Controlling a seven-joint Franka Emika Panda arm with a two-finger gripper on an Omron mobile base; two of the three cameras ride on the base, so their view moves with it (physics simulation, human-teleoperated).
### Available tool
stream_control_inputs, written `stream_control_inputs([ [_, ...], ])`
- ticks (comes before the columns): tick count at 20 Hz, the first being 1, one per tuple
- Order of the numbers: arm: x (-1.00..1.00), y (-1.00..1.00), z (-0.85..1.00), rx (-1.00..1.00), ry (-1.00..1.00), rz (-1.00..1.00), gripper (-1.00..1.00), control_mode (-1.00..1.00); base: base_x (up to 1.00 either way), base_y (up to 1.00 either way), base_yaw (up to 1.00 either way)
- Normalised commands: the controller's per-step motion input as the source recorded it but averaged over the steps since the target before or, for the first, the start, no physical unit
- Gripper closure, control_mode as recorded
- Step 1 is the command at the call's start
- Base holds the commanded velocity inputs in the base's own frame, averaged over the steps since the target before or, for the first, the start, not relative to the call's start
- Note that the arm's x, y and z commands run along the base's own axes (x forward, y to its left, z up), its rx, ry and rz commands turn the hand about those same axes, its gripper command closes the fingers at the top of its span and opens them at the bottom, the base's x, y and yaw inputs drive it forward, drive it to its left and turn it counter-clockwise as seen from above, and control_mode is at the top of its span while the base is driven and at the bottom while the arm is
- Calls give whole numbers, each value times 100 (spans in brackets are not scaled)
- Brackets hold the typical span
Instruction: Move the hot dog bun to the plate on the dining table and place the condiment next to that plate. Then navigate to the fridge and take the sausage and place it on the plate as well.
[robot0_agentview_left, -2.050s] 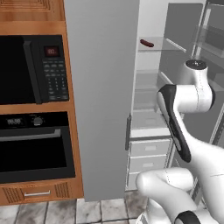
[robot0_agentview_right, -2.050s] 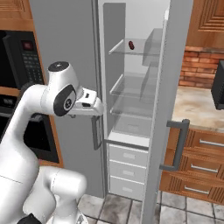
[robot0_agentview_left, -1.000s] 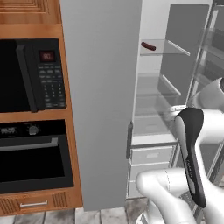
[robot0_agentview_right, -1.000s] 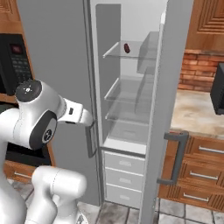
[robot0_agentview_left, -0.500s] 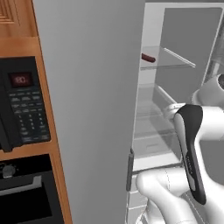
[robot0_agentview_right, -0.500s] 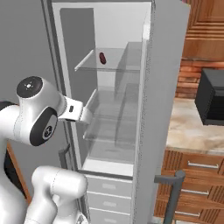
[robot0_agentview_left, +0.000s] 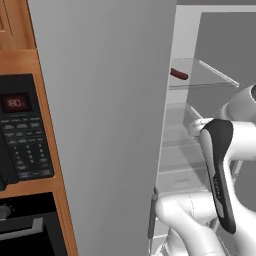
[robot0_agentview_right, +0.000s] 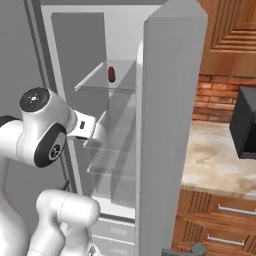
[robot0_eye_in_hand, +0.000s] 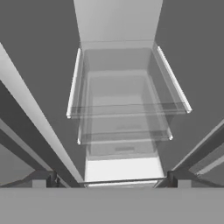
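Inside the open fridge (robot0_agentview_right: 165, 125), glass shelves (robot0_eye_in_hand: 127, 109) step down its white interior. On the top shelf lies the sausage (robot0_agentview_left: 179, 74), well above the gripper (robot0_eye_in_hand: 111, 179), whose jaws stand wide apart, holding nothing.

glossy white rounded arm (robot0_agentview_right: 45, 135) segments with dark grey joint bands

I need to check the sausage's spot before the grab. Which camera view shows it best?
The right base view: the sausage lies in full sight on the top glass shelf of the open fridge. In the left base view the fridge's grey front hides part of it. The hand view looks at lower shelves.
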Motion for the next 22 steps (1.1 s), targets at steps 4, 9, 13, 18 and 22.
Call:
stream_control_inputs([
  [4, 0, 0, 0, 0, 0, 0, -100, 100, 54, -39, 21],
  [9, 27, -19, 33, 0, -1, 4, -100, -100, 12, -14, 6],
  [13, 52, -25, 84, -5, -3, 4, -100, -100, 0, 0, 0],
  [18, 86, -7, 69, -4, 0, 1, -100, -100, 0, 0, 0],
  [22, 98, -1, 16, 0, 0, 10, -100, -100, 0, 0, 0],
])
